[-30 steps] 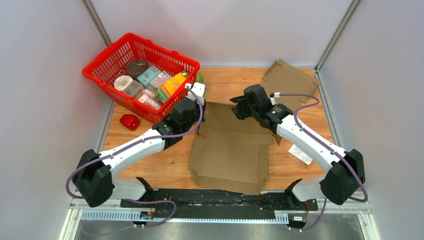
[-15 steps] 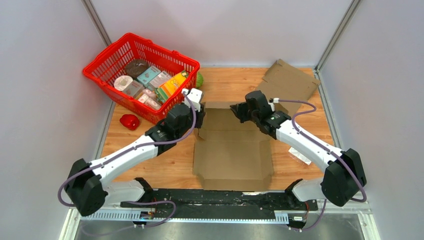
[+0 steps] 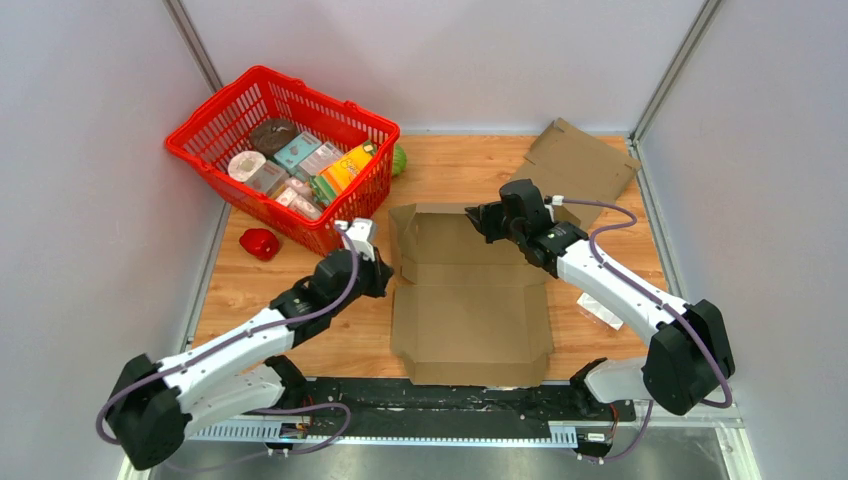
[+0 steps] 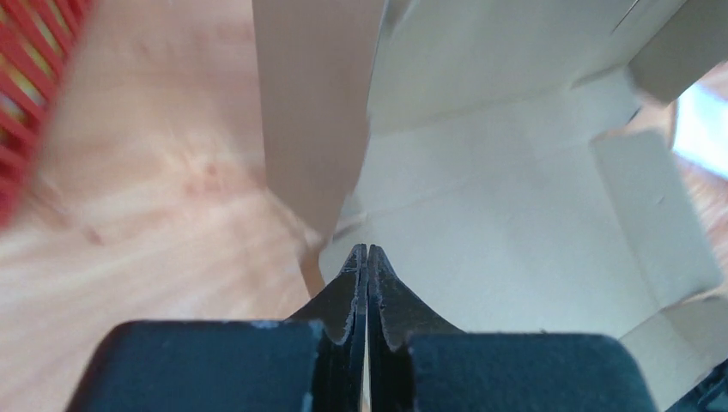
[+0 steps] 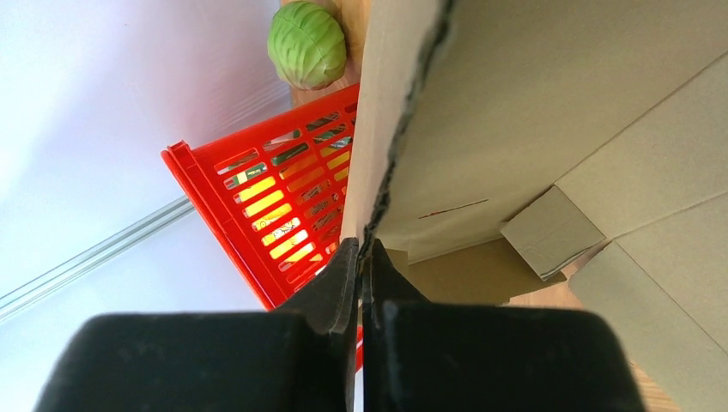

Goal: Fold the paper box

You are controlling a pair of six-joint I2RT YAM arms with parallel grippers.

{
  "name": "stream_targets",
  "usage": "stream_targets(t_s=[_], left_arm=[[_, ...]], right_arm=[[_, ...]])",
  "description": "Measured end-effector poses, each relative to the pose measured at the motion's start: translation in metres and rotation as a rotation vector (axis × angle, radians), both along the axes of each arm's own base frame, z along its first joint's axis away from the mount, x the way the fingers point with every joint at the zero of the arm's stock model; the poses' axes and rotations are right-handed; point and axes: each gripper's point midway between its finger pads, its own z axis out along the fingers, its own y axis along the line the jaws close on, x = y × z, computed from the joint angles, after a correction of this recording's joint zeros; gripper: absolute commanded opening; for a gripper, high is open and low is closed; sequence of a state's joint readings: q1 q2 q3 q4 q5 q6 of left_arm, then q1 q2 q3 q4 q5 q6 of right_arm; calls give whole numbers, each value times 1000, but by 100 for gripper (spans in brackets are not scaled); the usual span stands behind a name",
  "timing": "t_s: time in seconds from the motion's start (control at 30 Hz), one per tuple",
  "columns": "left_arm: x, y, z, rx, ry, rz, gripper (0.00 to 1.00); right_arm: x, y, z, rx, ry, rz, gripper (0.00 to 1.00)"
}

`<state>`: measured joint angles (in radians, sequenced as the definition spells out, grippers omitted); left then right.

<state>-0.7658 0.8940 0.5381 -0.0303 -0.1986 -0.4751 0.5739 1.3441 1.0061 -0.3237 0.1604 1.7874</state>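
The brown paper box (image 3: 470,315) lies open on the wooden table, its far panel and left flap raised. My right gripper (image 3: 480,218) is shut on the top edge of the far panel. In the right wrist view the cardboard edge (image 5: 386,154) runs straight up out of the closed right gripper (image 5: 364,251). My left gripper (image 3: 385,277) is shut and holds nothing, low beside the box's left edge. In the left wrist view the left gripper (image 4: 367,251) points at the notch below the upright left flap (image 4: 313,112), with the box floor (image 4: 498,232) beyond.
A red basket (image 3: 215,105) full of groceries stands at the back left, also showing in the right wrist view (image 5: 257,197). A green cabbage (image 3: 399,160) sits behind it and a red object (image 3: 259,243) in front. A spare flat cardboard (image 3: 575,160) lies back right, a clear packet (image 3: 600,308) under the right arm.
The right gripper closed on the far panel. The left gripper opened, shut again and drew back toward the near left. The box squared up on the table.
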Motion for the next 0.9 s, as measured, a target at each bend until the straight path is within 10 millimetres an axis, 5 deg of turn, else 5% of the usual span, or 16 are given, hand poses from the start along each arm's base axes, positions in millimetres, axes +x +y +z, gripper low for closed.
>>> stream_targets(t_s=[0.17,0.47,0.9], left_arm=[[-18,-5,-79,2,221,5,0],[-18,-9,-140,-34,423,130,0],[0,-18,-140,-84,450,182,1]], right_arm=[[0,0,0,6,3,4,2],[-5,-1,-1,28,-1,17,1],[-25,-15,-10,-8,-75,58,1]])
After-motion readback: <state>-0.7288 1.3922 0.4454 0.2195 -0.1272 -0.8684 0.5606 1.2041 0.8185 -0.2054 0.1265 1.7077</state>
